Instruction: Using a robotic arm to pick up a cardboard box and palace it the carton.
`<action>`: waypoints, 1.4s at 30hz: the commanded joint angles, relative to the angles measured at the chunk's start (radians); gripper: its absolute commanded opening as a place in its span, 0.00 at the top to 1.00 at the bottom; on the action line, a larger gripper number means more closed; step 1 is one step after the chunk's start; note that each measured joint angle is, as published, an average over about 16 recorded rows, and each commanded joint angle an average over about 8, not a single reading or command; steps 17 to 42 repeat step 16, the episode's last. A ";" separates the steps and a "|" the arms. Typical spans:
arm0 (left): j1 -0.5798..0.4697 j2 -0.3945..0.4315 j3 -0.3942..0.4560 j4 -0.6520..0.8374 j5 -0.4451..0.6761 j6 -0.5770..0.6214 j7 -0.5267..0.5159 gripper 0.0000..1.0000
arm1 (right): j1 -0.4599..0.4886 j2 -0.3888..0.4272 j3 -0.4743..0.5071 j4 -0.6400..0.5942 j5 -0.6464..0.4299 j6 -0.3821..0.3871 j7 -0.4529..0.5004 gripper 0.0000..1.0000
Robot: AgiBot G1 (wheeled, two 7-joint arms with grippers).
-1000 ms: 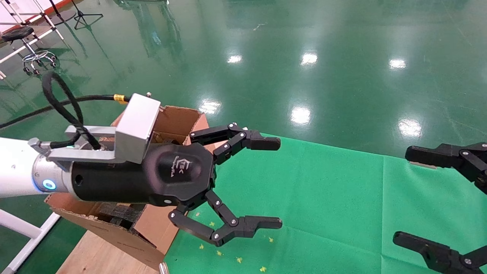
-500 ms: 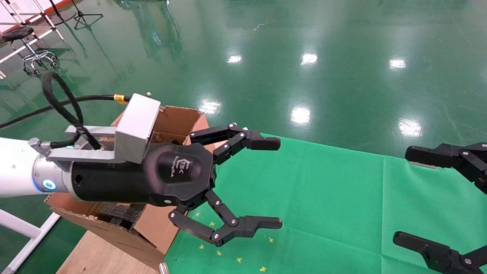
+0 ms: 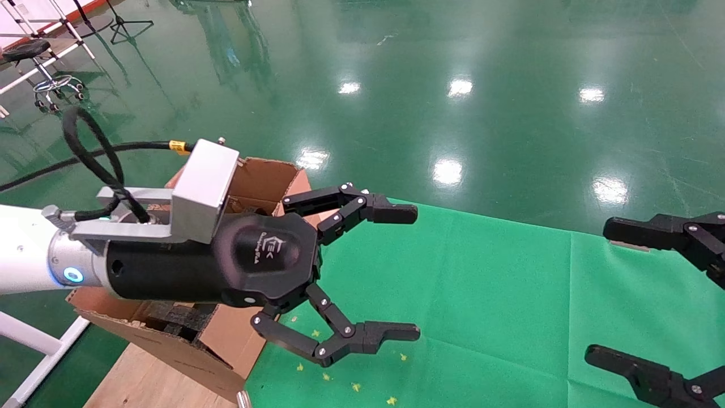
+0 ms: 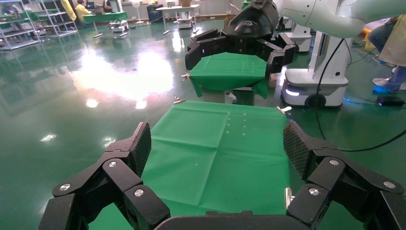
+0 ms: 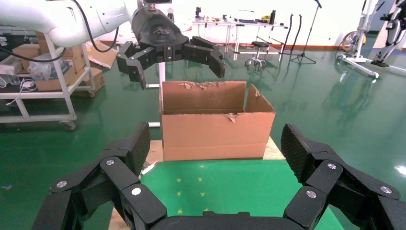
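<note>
The white robotic arm ends in my left gripper, which is open and empty, held in the air over the near edge of the carton and the left end of the green cloth. The carton is large and brown with torn upright flaps; black foam blocks show inside. In the right wrist view the carton stands beyond the cloth with the left gripper above it. My right gripper is open and empty at the right edge. The small tape-wrapped cardboard box is not in view.
The carton stands on a wooden board beside the cloth. A white frame is low on the left and a stool far back left. A shelf cart stands beyond the carton. Yellow marks dot the cloth.
</note>
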 commanded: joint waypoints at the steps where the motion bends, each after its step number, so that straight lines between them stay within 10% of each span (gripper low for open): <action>1: 0.000 0.000 0.000 0.000 0.000 0.000 0.000 0.00 | 0.000 0.000 0.000 0.000 0.000 0.000 0.000 0.00; 42: 0.000 0.000 0.000 0.000 0.000 0.000 0.000 0.00 | 0.000 0.000 0.000 0.000 0.000 0.000 0.000 0.00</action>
